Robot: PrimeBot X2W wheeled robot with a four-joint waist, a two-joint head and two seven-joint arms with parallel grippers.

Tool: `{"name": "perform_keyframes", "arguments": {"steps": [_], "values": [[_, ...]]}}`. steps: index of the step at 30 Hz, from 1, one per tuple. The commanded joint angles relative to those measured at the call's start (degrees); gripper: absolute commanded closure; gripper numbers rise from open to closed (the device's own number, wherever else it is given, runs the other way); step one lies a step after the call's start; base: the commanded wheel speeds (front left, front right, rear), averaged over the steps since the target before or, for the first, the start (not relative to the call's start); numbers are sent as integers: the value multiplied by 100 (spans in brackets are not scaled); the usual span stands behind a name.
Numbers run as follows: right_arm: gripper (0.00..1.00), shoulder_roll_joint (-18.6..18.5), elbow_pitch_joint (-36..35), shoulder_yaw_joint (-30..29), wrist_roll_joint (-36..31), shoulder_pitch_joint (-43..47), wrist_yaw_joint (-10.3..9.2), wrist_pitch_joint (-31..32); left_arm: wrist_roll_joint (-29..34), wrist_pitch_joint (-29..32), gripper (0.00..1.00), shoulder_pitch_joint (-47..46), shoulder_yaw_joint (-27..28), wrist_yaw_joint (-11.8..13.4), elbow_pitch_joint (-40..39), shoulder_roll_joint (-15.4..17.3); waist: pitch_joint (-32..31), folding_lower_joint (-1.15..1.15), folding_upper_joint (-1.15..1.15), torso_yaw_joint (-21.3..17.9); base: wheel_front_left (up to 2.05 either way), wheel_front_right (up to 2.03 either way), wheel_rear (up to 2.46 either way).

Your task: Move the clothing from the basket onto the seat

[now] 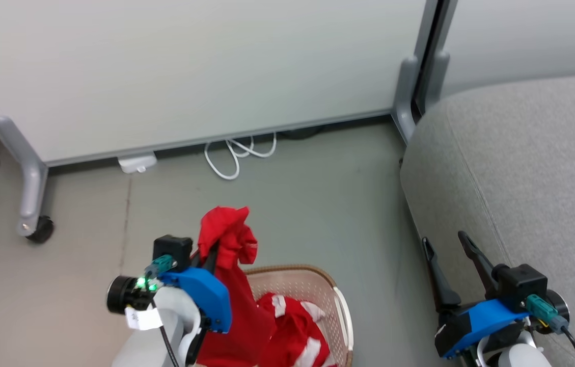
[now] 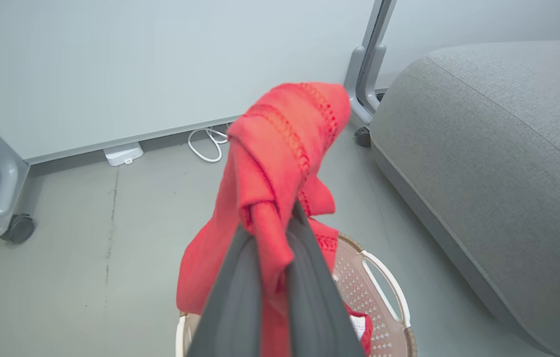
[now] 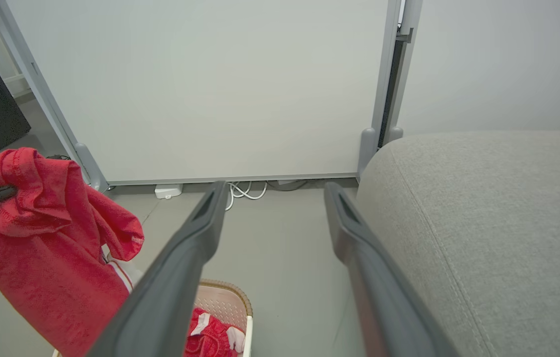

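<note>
The left gripper [image 1: 212, 250] has its 2 long dark fingers pinched tight on a soft bright-red fabric garment [image 2: 284, 134]. A bunched fold of the cloth stands above the fingertips, and the rest hangs down below the hand in a long drape. Directly under that hand sits the cream-white perforated plastic laundry basket with the brown woven-look rim [image 1: 292, 268], and the lower end of the held cloth reaches down into it. A 2nd red garment with white stripes [image 1: 292, 326] lies crumpled inside the basket, below the left hand and toward its right side.

The right gripper [image 1: 444, 238] holds nothing. Its 2 fingers are spread wide, with bare floor showing in the gap between them. The large grey fabric-upholstered sofa with rounded edges [image 1: 521, 163] lies just beside this hand on its right, its rounded front corner running ahead of the fingertips, and no clothing rests on it. From the left hand the sofa is well off to the right, across a strip of grey-green floor [image 1: 318, 214].

Ahead of both hands stands a pale grey partition panel [image 1: 190, 66], with a looped white cable [image 1: 236, 153] lying at its foot.
</note>
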Motion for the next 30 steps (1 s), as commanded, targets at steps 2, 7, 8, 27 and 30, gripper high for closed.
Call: {"name": "perform_keyframes", "arguments": {"steps": [2, 7, 8, 27, 30], "values": [[0, -16, -80, -5, -37, 156, 1, 81, -85, 39, 100, -96, -150, -45, -164, -13, -296, 2, 0, 177, 0, 0, 0], [0, -16, -283, -6, -57, 316, 1, 222, -454, 258, 100, -268, -764, -65, -771, -14, -427, 2, 0, 257, 0, 0, 0], [0, -16, -318, 8, -54, 344, 1, 239, -530, 309, 100, -305, -863, -65, -874, -13, -437, 2, 0, 267, 0, 0, 0], [0, -16, -579, 276, -42, 427, 1, 469, -1710, 899, 100, -1300, -2331, 318, -1812, -12, -463, 2, 0, 209, 0, 0, 0], [0, -16, -583, 322, -50, 384, 1, 483, -1952, 1014, 100, -1464, -2558, 395, -1822, -12, -463, 2, 0, 164, 0, 0, 0]]}}
